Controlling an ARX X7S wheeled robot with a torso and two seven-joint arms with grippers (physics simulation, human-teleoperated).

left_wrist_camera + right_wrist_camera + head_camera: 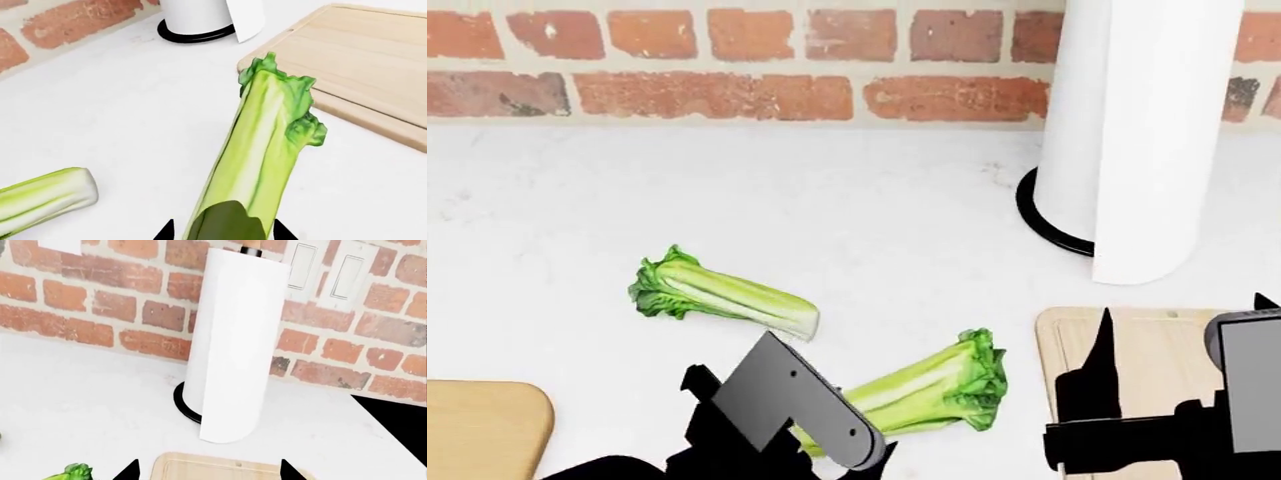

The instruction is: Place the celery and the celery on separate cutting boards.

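Celery (924, 388) clamped in left end effector (223, 231), paper towel roll (1134, 130) beyond pale cutting board (1154, 360).

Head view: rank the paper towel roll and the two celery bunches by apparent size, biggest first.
1. paper towel roll, clearly largest.
2-3. yellow-green celery and pale-stalked celery look about alike; the left gripper hides part of the first, so no ranking.
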